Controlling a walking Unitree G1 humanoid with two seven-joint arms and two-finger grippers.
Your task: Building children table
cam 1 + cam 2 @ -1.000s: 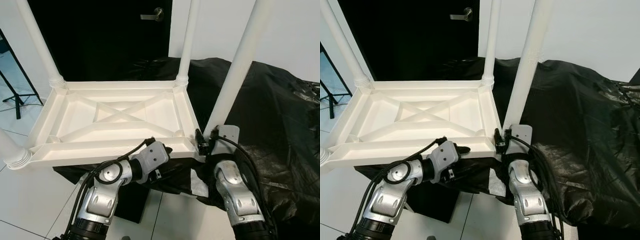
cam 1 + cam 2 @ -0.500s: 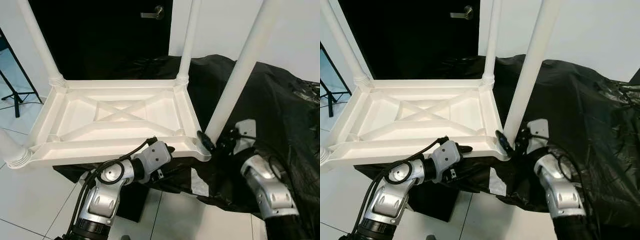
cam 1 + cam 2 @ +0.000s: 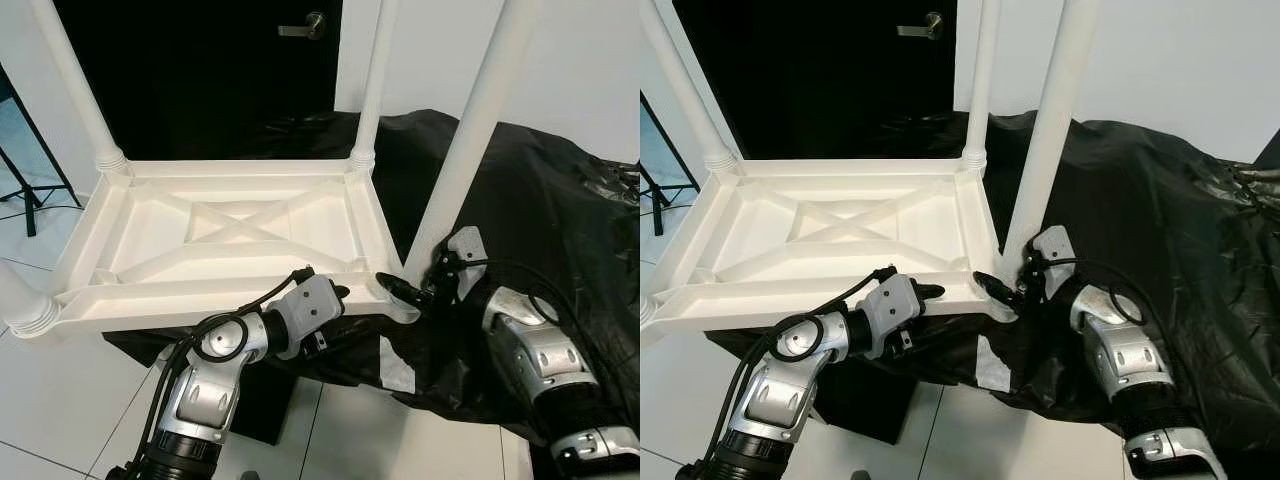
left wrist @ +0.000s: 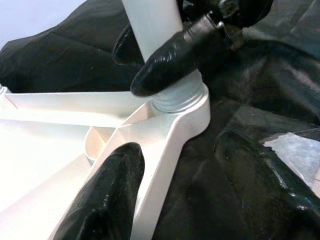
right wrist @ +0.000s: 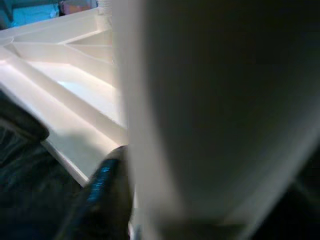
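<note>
Where right tool (image 3: 405, 292) grips leg (image 3: 470, 140)

We see two arms of brushed silver metal with rounded, segmented housings and black joint rings. Behind the left gripper (image 3: 335, 293), a pale grey box-shaped wrist block sits on a round silver joint, and thick black cables loop from that block back along the forearm. Behind the right gripper (image 3: 395, 288), a similar grey wrist plate carries thinner black cables. The glossy black rounded fingers (image 4: 107, 192) look rubbery, tapering to blunt tips.
</note>
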